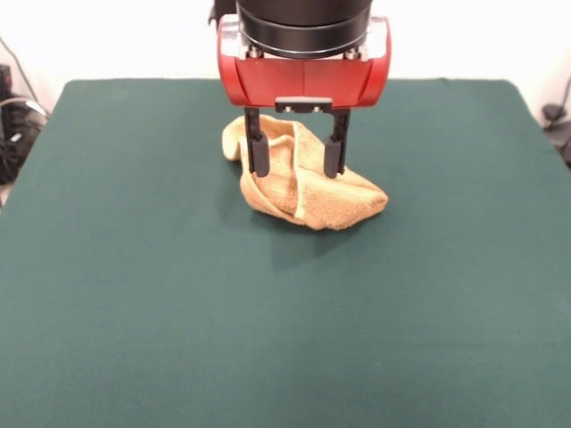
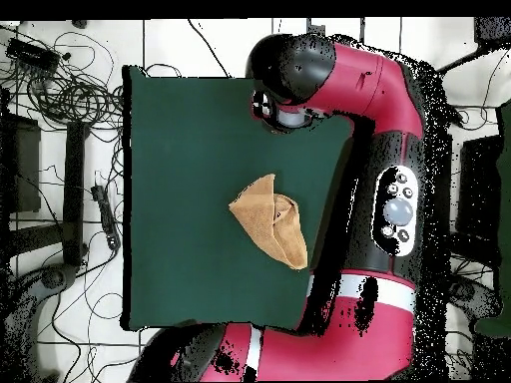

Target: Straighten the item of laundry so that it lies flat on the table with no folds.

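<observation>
Gripper (image 1: 296, 160) wide open, holding nothing, in the air clear of the towel (image 1: 303, 183), bunched just 12 o'clock of table (image 1: 134, 312) centre. We risk pinching stacked layers; folds would lift together, not spread.

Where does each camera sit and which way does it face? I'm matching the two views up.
Front view: sits across the table, faces the robot; shows the red wrist and the open gripper in front of the crumpled towel.
Overhead view: hangs above the table, looks straight down, robot base at the bottom; shows the red and black arm curving round the right side, gripper hidden beneath it.
Shared: the towel, the green table, the arm.
</observation>
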`<state>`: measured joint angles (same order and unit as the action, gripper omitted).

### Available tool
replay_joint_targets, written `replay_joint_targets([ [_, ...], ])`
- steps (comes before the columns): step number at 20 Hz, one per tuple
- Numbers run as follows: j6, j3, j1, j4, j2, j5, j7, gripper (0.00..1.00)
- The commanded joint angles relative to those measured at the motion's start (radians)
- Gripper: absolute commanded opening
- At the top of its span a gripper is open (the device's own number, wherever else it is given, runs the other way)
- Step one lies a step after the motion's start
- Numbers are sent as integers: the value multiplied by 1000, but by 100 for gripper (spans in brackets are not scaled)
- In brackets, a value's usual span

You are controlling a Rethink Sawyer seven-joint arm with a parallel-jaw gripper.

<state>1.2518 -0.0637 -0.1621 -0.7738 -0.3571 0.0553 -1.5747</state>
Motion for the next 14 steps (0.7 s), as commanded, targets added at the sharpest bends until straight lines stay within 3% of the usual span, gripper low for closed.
replay_joint_targets([
  [1,-101,65,13,-217,-14,9,-118,100],
  [14,-205,78,6,-272,-23,12,-110,100],
])
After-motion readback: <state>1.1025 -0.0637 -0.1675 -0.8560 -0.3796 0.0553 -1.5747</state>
